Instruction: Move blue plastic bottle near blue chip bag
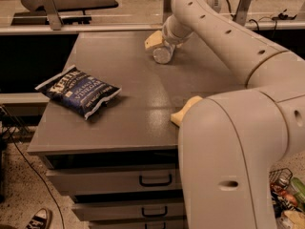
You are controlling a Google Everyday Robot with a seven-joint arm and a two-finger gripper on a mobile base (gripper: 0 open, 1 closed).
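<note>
The blue plastic bottle (163,54) lies on its side at the far middle of the grey table (128,85), its round end facing me. My gripper (168,42) is right at the bottle, at the end of the arm that reaches across from the right, and is mostly hidden behind the wrist. The blue chip bag (78,91), dark navy with white lettering, lies flat near the table's left edge, well apart from the bottle.
My gripper's yellow finger pad lies just left of the bottle, touching or almost touching it. A yellow sponge (185,110) lies at the front right, partly hidden by my arm. There are drawers (155,180) below the table, and a shoe (38,219) lies on the floor.
</note>
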